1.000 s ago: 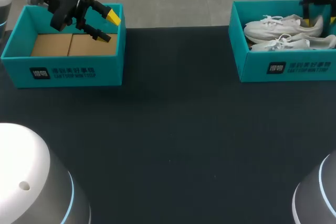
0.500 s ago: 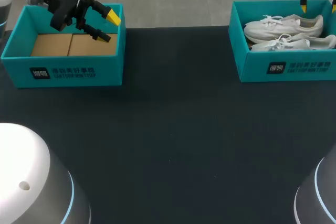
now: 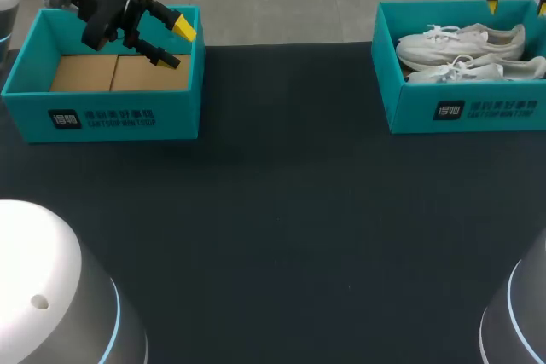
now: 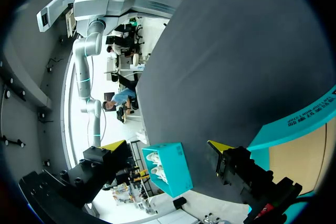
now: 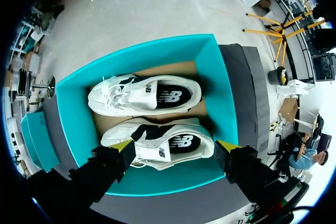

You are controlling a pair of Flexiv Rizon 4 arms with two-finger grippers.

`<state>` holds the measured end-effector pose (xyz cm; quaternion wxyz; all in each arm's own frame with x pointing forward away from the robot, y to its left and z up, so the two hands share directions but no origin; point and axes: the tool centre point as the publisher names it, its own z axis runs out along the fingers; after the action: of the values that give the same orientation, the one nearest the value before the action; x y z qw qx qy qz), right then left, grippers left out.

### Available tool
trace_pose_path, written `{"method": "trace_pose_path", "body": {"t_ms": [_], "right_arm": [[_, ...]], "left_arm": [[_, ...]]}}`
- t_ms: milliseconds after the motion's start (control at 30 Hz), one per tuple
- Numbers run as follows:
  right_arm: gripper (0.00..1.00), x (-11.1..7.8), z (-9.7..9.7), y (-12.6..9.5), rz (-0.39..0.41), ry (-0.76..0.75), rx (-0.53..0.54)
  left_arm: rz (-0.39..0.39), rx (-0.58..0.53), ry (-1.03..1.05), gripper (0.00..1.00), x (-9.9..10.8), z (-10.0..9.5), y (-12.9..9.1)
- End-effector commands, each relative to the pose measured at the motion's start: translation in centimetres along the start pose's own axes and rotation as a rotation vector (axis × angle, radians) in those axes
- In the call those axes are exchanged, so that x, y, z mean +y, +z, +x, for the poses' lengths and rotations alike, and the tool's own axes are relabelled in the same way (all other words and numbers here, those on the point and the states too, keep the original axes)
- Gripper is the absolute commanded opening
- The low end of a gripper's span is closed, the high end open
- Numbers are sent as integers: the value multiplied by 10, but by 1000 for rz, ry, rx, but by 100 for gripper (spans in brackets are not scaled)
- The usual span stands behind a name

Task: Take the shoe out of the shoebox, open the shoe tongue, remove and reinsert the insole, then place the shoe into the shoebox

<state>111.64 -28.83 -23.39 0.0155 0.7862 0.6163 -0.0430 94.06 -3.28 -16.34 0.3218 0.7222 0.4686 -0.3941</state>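
Now both white shoes (image 5: 152,124) lie inside right shoebox (image 5: 79,129); right gripper (image 5: 173,153) above it, jaws released, empty; left gripper (image 3: 171,43) likewise spread over other box (image 3: 102,117). Early or finished, scene fits both.

Silver arms, blue-lit rings, black yellow-tipped left claw (image 3: 167,43)

Black logo + print on both shoeboxes (image 3: 461,108), unreadable.

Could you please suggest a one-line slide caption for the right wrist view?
Open right gripper poised above two white shoes lying side by side in the teal shoebox.
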Motion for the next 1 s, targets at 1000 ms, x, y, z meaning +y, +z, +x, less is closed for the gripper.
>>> {"method": "trace_pose_path", "body": {"t_ms": [1000], "right_arm": [[100,-49,-2,-4,-126,-42,46]], "left_arm": [[-95,-13,-205,100,8,-7,-5]]}}
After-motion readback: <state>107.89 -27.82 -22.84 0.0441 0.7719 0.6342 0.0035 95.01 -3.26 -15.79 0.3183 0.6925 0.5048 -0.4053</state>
